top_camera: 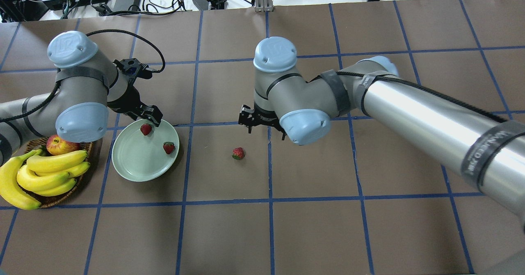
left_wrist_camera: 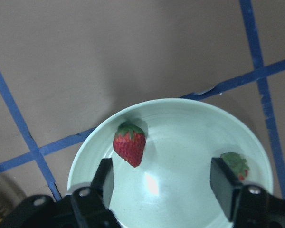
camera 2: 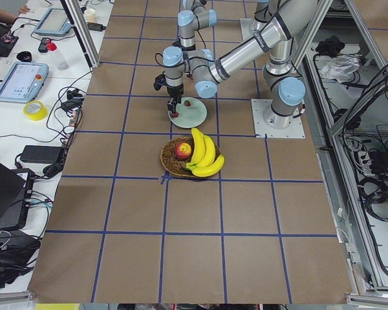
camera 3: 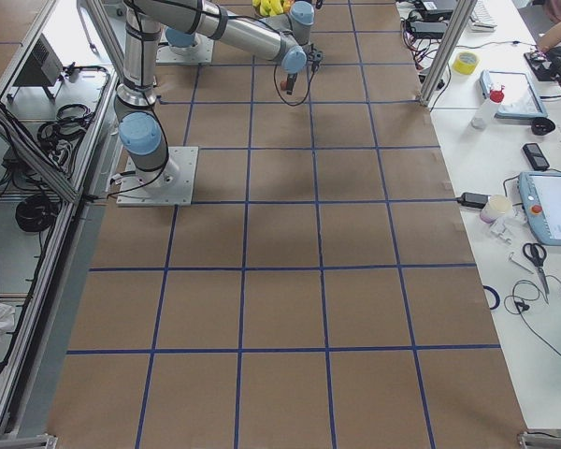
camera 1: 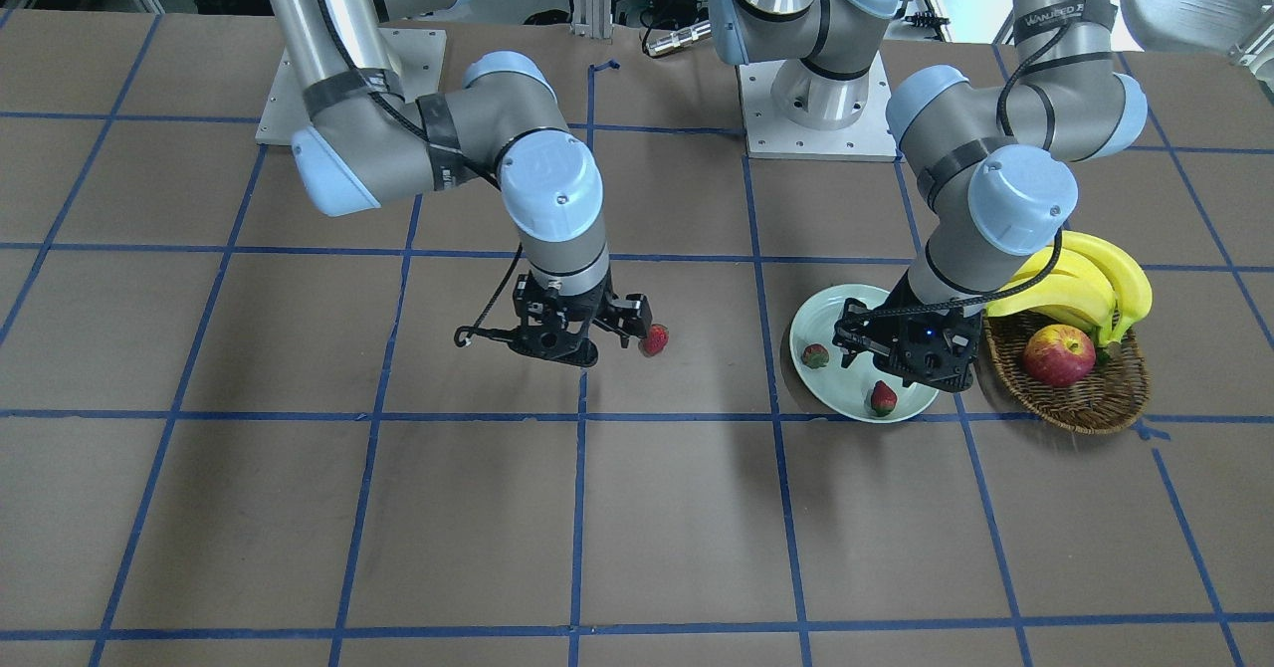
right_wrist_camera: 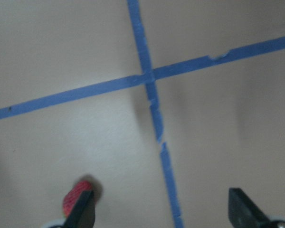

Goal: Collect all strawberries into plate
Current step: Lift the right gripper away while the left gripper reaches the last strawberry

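Observation:
Two strawberries (top_camera: 146, 129) (top_camera: 168, 147) lie in the pale mint plate (top_camera: 135, 164). My left gripper (top_camera: 149, 117) hovers over the plate's far rim, open and empty. In the left wrist view both berries (left_wrist_camera: 129, 144) (left_wrist_camera: 236, 165) show between and beside the wide-apart fingers (left_wrist_camera: 104, 176). A third strawberry (top_camera: 238, 153) lies on the brown table, right of the plate. My right gripper (top_camera: 263, 126) is open above the table near it. In the right wrist view that berry (right_wrist_camera: 76, 197) sits by one finger (right_wrist_camera: 83, 211), partly hidden.
A brown wicker basket (top_camera: 61, 197) with a red-yellow apple (top_camera: 61, 145) and a bunch of bananas (top_camera: 45, 172) stands just left of the plate, under my left arm's elbow. Blue tape lines grid the table.

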`<state>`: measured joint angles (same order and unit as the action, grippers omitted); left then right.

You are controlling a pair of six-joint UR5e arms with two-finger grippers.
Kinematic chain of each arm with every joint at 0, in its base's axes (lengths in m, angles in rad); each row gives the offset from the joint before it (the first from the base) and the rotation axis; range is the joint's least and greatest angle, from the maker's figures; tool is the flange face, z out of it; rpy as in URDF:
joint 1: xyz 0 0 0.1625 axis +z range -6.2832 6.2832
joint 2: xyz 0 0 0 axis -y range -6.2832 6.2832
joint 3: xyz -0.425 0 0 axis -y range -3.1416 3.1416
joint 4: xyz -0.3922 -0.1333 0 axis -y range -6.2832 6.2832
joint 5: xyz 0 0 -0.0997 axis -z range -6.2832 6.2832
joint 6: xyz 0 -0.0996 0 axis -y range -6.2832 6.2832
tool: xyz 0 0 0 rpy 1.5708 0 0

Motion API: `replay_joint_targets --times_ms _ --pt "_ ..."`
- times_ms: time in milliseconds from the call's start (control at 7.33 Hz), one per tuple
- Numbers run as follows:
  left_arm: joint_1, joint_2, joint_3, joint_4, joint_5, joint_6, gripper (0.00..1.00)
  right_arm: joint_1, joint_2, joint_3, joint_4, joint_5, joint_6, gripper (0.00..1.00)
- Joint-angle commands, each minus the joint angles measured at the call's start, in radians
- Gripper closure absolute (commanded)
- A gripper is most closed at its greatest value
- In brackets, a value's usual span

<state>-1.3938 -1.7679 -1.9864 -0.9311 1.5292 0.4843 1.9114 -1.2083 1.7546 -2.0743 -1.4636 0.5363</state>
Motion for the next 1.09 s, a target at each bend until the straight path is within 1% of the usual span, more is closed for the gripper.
replay_joint_targets --times_ms 0,136,273,409,545,682,818,955 --pt "-0.118 0.019 0.004 -0.012 -0.024 -0.207 0.24 -0.196 -0.138 0.017 0.158 -0.029 -0.328 0.0" --pt "-0.204 0.015 0.008 -0.011 -0.02 -0.298 0.24 -0.25 -0.172 0.017 0.19 -0.059 -0.405 0.0" --pt "-0.294 -0.001 0.015 0.003 -0.026 -0.485 0.24 -0.253 -0.215 0.01 0.198 -0.134 -0.406 0.0" --pt "-0.377 -0.013 0.024 0.003 -0.026 -0.585 0.23 -0.253 -0.264 -0.021 0.286 -0.135 -0.4 0.0" --pt "-0.413 -0.053 0.023 0.005 -0.026 -0.631 0.24 -0.253 -0.284 -0.117 0.4 -0.141 -0.397 0.0" --pt "-0.445 -0.091 0.021 0.032 -0.026 -0.683 0.25 -0.253 -0.298 -0.191 0.452 -0.132 -0.404 0.0" --pt "-0.477 -0.126 0.02 0.073 -0.023 -0.72 0.25 -0.253 -0.321 -0.235 0.451 -0.126 -0.407 0.0" --pt "-0.479 -0.157 0.015 0.075 -0.023 -0.736 0.25 -0.253 -0.351 -0.236 0.45 -0.127 -0.407 0.0"
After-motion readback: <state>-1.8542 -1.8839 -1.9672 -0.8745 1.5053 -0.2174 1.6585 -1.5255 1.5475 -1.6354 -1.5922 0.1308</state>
